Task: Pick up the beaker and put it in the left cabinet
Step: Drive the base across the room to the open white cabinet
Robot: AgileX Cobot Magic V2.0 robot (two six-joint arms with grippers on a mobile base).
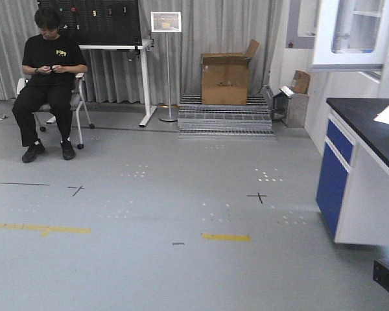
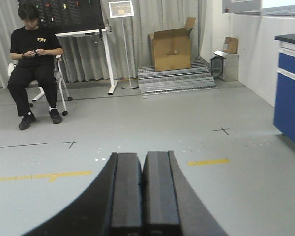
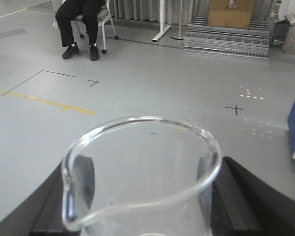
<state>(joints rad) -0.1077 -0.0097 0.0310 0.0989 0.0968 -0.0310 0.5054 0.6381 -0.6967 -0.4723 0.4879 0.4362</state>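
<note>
1. One clear glass beaker.
2. One seated person on one chair.
3. One open cardboard box.
4. One sign stand.
5. Two black crosses on the floor.
6. Two yellow tape strips on the floor.
7. One black-topped table with blue fronts.

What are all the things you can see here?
beaker: one, clear glass, in the right end effector
person: one, black clothes, seated far left
cardboard box: one, brown, on the metal grates
sign stand: one, white frame, left of the cardboard box
counter cabinet: one, blue with black top, right side
yellow tape strips: two, yellow, on the floor
left end effector: one, black, shut, empty
right end effector: one, black, shut on the beaker
</note>
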